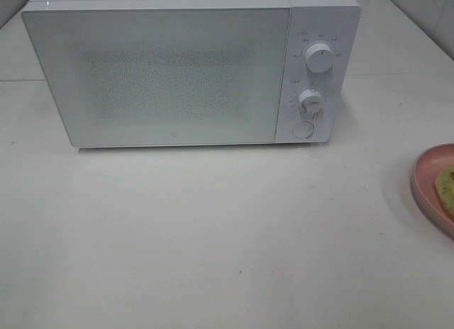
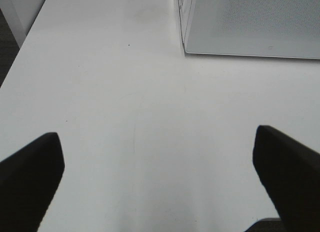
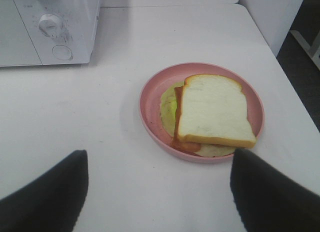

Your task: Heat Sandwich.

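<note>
White microwave shut, sandwich waiting on its plate

White tabletop carries a microwave with its door closed, two knobs and a round button stacked on its right panel. The sandwich lies on a pink plate to the right of the microwave, well apart from it; in the high view only the plate's edge and a green scrap of the filling show at the frame's border. A white bread slice is on top, with what looks like lettuce and a reddish layer beneath, though that layer is hard to make out. The right gripper hovers near the plate with its jaws spread wide, touching nothing. The left gripper is also wide open over bare table, near the microwave's front left corner.
</note>
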Robot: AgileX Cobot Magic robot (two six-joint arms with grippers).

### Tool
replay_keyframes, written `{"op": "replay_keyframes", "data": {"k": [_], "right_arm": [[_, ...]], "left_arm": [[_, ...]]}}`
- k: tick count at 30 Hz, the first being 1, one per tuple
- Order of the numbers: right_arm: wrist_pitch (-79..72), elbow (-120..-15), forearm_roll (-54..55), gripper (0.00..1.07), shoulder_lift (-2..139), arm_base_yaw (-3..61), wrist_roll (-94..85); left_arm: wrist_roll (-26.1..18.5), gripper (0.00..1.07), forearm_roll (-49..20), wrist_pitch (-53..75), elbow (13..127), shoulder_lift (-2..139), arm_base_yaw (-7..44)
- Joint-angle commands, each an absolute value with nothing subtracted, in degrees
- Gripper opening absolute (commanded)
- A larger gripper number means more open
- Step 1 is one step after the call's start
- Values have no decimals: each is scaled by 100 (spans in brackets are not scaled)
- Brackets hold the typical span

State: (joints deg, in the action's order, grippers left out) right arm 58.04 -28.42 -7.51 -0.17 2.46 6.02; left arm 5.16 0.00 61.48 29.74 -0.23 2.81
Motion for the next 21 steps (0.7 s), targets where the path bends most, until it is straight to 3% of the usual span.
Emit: {"op": "replay_keyframes", "data": {"k": [1,21], "right_arm": [[5718,-2842,-745,75,-183,206,539],[5718,-2842,-745,75,-183,206,544]], "left_arm": [[561,98,-52,6142,2974,-155,275],[561,98,-52,6142,2974,-155,275]]}}
